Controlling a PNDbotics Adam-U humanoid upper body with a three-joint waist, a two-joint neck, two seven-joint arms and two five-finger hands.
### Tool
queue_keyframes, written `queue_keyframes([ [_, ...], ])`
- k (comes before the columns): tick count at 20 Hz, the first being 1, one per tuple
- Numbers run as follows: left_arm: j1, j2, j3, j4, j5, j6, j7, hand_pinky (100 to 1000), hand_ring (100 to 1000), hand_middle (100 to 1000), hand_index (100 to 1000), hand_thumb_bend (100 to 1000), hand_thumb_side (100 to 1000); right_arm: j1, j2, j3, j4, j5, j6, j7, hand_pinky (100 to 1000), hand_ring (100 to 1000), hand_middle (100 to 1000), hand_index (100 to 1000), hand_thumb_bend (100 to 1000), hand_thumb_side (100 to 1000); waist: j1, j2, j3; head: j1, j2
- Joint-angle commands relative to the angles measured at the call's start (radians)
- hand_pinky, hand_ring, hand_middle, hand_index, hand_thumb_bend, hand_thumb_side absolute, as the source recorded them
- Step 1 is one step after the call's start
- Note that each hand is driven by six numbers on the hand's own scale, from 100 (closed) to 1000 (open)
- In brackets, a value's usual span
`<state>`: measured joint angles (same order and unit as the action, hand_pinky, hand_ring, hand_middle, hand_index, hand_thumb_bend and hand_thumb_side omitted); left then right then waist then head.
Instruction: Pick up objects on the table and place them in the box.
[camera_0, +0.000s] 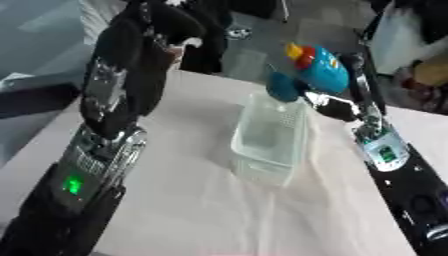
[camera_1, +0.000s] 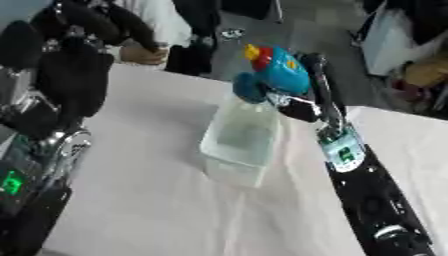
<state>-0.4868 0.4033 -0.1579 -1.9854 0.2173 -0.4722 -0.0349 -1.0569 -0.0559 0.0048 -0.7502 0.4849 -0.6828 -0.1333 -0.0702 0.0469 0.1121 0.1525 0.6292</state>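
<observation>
A blue toy (camera_0: 322, 74) with a yellow and red tip and a darker blue end hangs over the far end of the clear plastic box (camera_0: 261, 171). My right hand (camera_0: 335, 107) comes up from the lower right and is shut on the toy, with dark fingers running up its right side. The box lies lengthwise in the middle of the white table (camera_0: 219, 210), and I see nothing inside it. My left hand (camera_0: 140, 47) is raised high at the upper left, well away from the box. It shows only as a dark mass.
My left forearm (camera_0: 96, 150), with a green light, fills the lower left. Bags (camera_0: 411, 45) stand on the floor beyond the table's right far edge. A person in a white top and dark trousers is at the far edge.
</observation>
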Motion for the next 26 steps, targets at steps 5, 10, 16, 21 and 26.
queue_keyframes([
  [5, -0.024, 0.000, 0.000, -0.015, 0.008, 0.006, 0.004, 543, 585, 795, 656, 274, 911, -0.021, -0.001, 0.004, -0.017, 0.008, -0.004, 0.027, 100, 100, 100, 100, 527, 286, 0.001, -0.017, 0.003, 0.018, -0.012],
  [10, -0.024, 0.001, 0.000, -0.015, 0.007, 0.006, 0.004, 543, 585, 795, 656, 274, 912, -0.020, -0.004, 0.004, -0.010, 0.037, -0.011, 0.031, 100, 100, 100, 100, 528, 294, 0.002, -0.017, 0.001, 0.019, -0.010],
  [16, -0.022, 0.003, 0.000, -0.015, 0.007, 0.005, 0.002, 542, 585, 795, 656, 274, 912, -0.020, -0.017, -0.004, -0.019, 0.155, -0.014, -0.016, 100, 100, 100, 130, 546, 526, 0.002, -0.017, -0.002, 0.020, -0.008],
  [21, -0.021, 0.003, 0.000, -0.015, 0.006, 0.005, 0.002, 542, 585, 795, 656, 274, 912, -0.015, -0.030, -0.003, -0.036, 0.345, -0.019, -0.115, 100, 100, 406, 449, 571, 681, 0.002, -0.017, -0.003, 0.021, -0.007],
  [26, -0.022, 0.003, 0.000, -0.015, 0.007, 0.004, 0.002, 542, 585, 795, 656, 275, 911, -0.006, -0.041, 0.004, -0.017, 0.457, -0.027, -0.147, 272, 480, 774, 759, 651, 848, 0.001, -0.016, -0.002, 0.023, -0.006],
])
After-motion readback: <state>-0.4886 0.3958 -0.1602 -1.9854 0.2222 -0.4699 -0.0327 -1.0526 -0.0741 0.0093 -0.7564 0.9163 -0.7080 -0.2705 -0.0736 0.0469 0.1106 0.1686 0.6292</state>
